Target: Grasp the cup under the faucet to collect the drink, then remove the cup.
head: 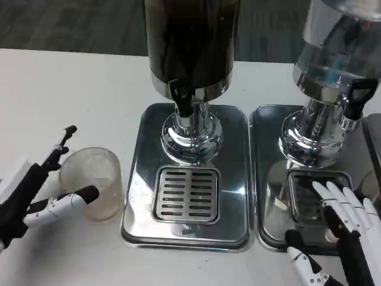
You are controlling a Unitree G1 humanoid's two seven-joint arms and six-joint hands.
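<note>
Your left hand (36, 199) is open beside the cup (92, 183), which stands on the bench (71, 89) at nine o'clock of the tray (140, 179). Your right hand (342, 229) rests spread and empty at four o'clock.

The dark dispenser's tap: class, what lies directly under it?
Under the dark dispenser's tap sits the slotted drip grille in its steel tray, with no cup there. The cup stands left of the tray, by the open left hand.
</note>
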